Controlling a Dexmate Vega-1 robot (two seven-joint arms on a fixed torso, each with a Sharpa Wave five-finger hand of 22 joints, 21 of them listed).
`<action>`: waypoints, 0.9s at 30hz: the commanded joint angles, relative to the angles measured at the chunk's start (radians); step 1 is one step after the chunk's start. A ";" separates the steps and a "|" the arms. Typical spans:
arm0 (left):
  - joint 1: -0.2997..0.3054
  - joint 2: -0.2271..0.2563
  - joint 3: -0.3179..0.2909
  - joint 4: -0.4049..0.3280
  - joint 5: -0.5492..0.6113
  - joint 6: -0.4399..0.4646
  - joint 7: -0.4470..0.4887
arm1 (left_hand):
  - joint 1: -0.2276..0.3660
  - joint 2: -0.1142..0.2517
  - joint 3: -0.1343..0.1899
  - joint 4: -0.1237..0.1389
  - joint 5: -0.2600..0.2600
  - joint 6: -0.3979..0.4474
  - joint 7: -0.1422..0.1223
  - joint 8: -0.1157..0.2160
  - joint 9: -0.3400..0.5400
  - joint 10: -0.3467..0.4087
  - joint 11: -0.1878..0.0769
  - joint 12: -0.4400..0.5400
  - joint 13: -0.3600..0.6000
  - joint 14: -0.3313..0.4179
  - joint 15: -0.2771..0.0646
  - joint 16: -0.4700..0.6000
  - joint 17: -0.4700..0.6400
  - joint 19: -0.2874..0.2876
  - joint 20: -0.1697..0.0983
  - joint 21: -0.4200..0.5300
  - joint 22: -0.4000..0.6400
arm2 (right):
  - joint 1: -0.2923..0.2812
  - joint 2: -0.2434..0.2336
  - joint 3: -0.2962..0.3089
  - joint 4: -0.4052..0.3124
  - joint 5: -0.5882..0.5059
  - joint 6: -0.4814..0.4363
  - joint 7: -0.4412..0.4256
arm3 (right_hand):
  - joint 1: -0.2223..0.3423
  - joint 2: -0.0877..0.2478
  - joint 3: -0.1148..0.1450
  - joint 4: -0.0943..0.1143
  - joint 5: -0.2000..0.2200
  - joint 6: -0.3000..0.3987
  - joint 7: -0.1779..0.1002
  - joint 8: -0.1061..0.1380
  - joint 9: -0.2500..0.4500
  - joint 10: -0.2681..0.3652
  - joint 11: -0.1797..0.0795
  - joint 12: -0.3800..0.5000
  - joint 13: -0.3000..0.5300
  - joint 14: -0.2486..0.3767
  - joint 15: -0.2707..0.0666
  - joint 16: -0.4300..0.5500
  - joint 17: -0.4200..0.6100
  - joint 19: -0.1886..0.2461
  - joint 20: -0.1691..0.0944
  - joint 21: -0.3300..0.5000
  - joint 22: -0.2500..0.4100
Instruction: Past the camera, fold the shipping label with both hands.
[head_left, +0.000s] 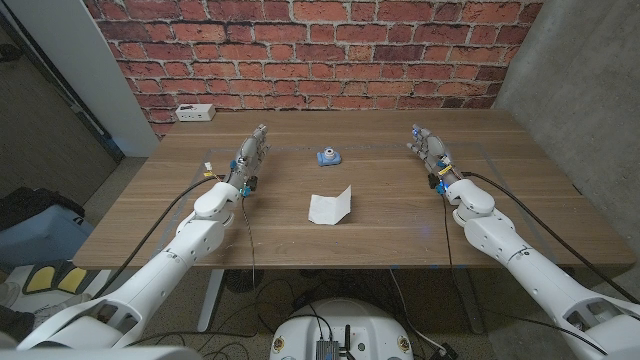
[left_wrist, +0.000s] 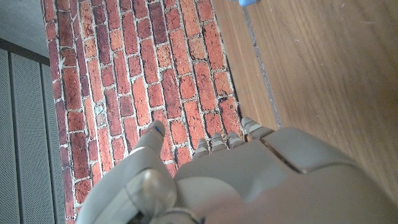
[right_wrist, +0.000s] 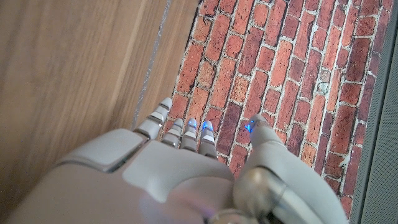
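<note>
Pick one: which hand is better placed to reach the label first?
Left, marginally. The left hand stands nearer the shipping label than the right hand; both hold nothing.

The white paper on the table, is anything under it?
The label lies on the bare wooden table, one flap raised at its right. Whatever is beneath it is covered, so I cannot tell. The small blue camera sits behind it.

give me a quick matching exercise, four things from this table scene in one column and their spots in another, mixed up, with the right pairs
Things:
1. shipping label
2. blue camera
3. left hand
4. white power strip

Places:
a. far left, by the brick wall
b. table middle, one edge raised
c. just past the label
d. left of the camera, holding nothing

Pairs: 1-b, 2-c, 3-d, 4-a
</note>
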 joint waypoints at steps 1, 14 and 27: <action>0.005 0.007 0.008 -0.011 0.013 0.006 0.004 | 0.009 -0.001 0.005 0.000 0.005 -0.008 -0.001 0.007 0.001 -0.010 0.000 0.004 0.001 -0.019 -0.011 0.004 0.004 -0.006 -0.012 0.007 0.003 | -0.010 -0.018 -0.019 -0.041 -0.081 -0.015 -0.080 | -0.007 0.012 0.003 0.011 0.002 0.013 0.002 0.008 0.003 0.015 -0.012 0.009 0.004 0.010 -0.004 0.008 0.005 0.007 0.001 0.007 0.003; -0.001 0.005 0.015 -0.005 0.020 0.007 0.002 | 0.007 0.000 0.004 0.000 0.004 -0.006 -0.004 0.009 0.001 -0.011 -0.001 0.006 0.001 -0.018 -0.011 0.005 0.004 -0.007 -0.010 0.010 0.003 | -0.027 -0.059 -0.040 -0.116 -0.182 -0.070 -0.165 | -0.015 0.013 -0.006 0.018 0.001 0.029 0.008 0.013 0.003 0.034 0.006 0.017 0.003 0.026 0.006 0.017 0.003 0.018 0.002 0.014 0.003; 0.001 0.007 0.019 -0.015 0.022 0.019 0.006 | 0.006 -0.001 0.002 0.000 0.004 -0.003 -0.008 0.010 0.001 -0.011 -0.002 0.008 0.001 -0.018 -0.010 0.006 0.004 -0.006 -0.004 0.012 0.003 | -0.050 -0.117 -0.065 -0.223 -0.297 -0.165 -0.237 | -0.011 0.014 -0.008 0.015 0.001 0.045 0.004 0.016 0.004 0.048 0.022 0.022 0.002 0.039 0.020 0.021 -0.001 0.026 0.005 0.018 0.003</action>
